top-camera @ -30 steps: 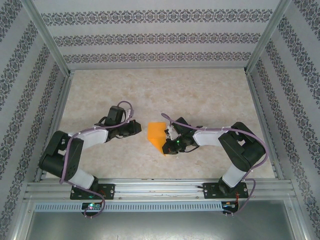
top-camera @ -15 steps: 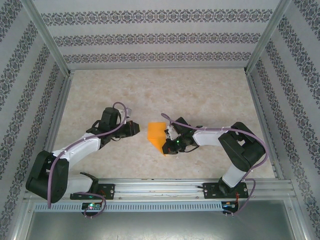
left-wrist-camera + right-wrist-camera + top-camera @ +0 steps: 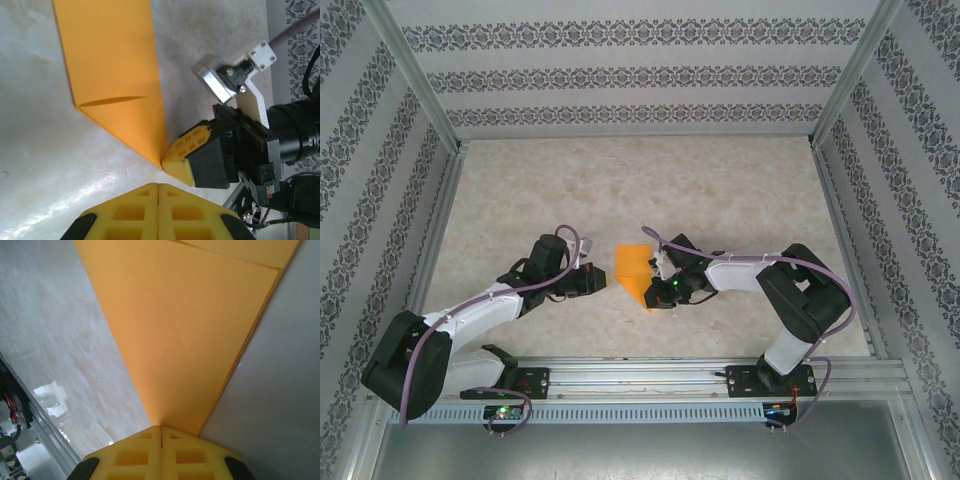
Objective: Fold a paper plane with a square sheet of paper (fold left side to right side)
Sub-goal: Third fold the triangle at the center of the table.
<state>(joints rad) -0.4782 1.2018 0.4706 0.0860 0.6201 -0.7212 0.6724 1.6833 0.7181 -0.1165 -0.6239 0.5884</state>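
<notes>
marbled beige surface (image 3: 740,200) lies open toward the far side and both flanks, with the patterned walls (image 3: 640,75) well back. orange paper (image 3: 633,268) lies flat at centre, folded to a wedge, blunt end far, point near. right hand (image 3: 654,300) is low, fingers pressed together, tips touching that point. left hand (image 3: 606,283) is pressed together too, just beside the paper's left edge, apart.

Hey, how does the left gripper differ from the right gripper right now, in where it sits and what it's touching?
The right gripper's tips meet the pointed near corner of the folded orange paper; the left gripper touches nothing and sits just off the paper's left side. The right gripper reaches in from the paper's right, the left gripper from its left. Both are shut.
</notes>
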